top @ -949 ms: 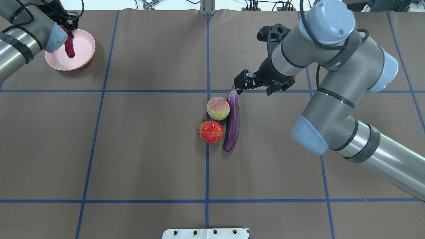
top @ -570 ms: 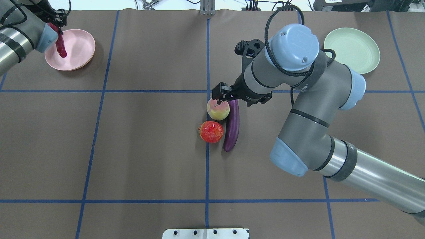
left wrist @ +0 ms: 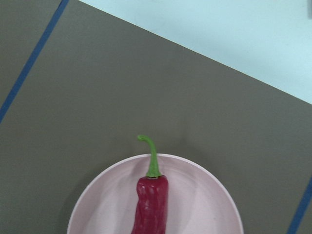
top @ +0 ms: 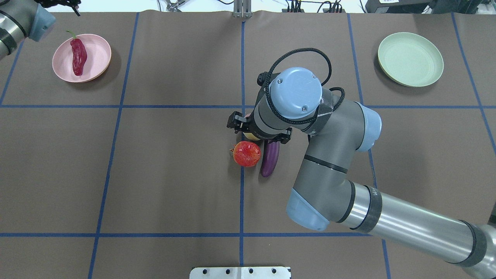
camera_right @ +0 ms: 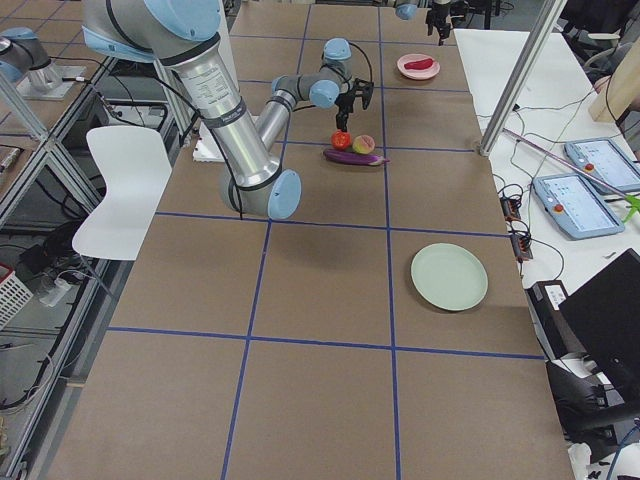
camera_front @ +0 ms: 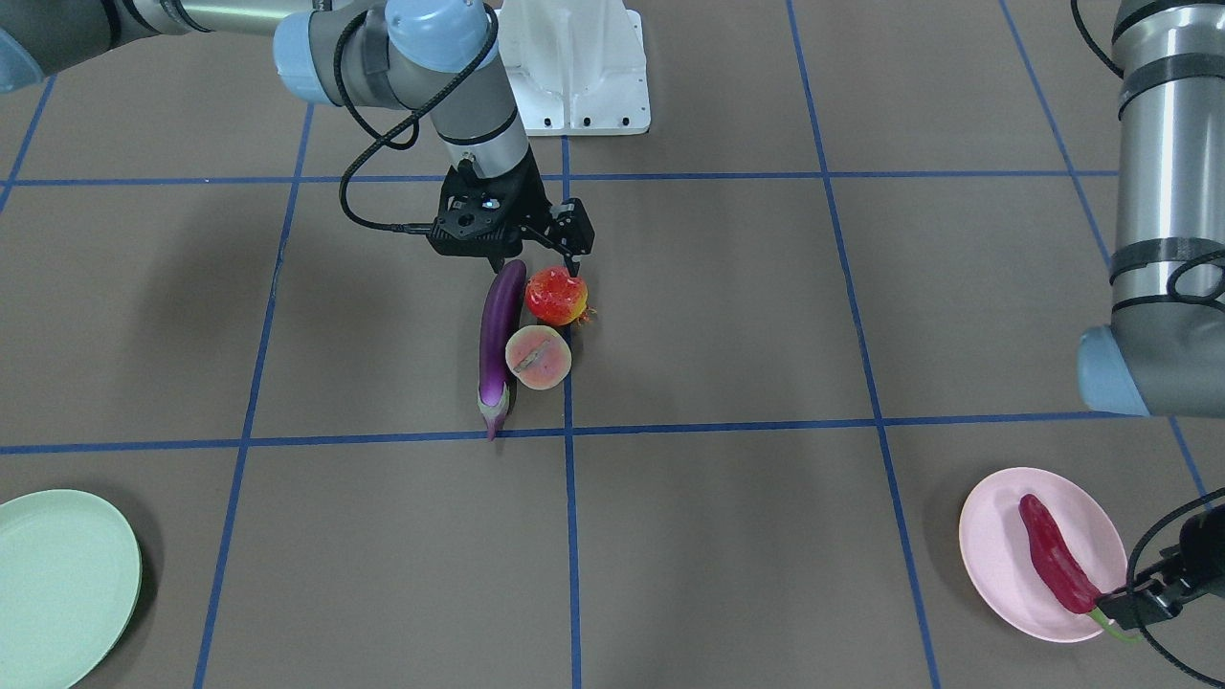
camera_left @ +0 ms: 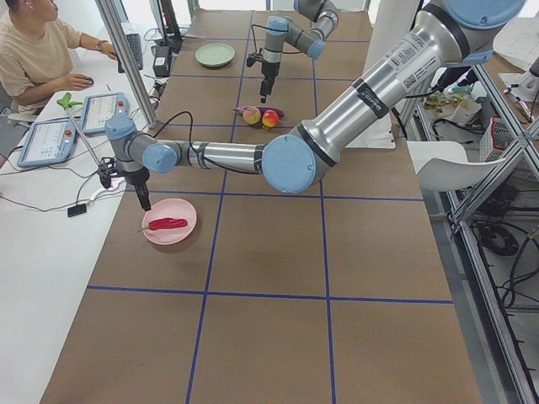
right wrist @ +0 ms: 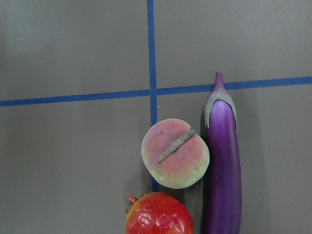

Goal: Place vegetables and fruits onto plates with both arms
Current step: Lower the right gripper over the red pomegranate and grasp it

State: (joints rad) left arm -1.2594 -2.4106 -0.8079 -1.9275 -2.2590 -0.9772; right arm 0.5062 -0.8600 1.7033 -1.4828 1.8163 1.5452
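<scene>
The left pincer [camera_front: 1134,605] hangs by the pink plate [top: 97,50], where the one red chili [top: 78,56] lies. It is open. The right pincer [camera_front: 536,263] is wide open and holds nothing, right over one pomegranate [top: 247,154], one peach and one eggplant [camera_front: 500,335]. With the green plate [top: 410,59], that makes two plates.

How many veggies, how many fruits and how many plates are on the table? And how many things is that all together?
Vegetables: 2 (eggplant, chili pepper)
Fruits: 2 (pomegranate, peach)
Plates: 2 (pink plate, green plate)
Total: 6
</scene>
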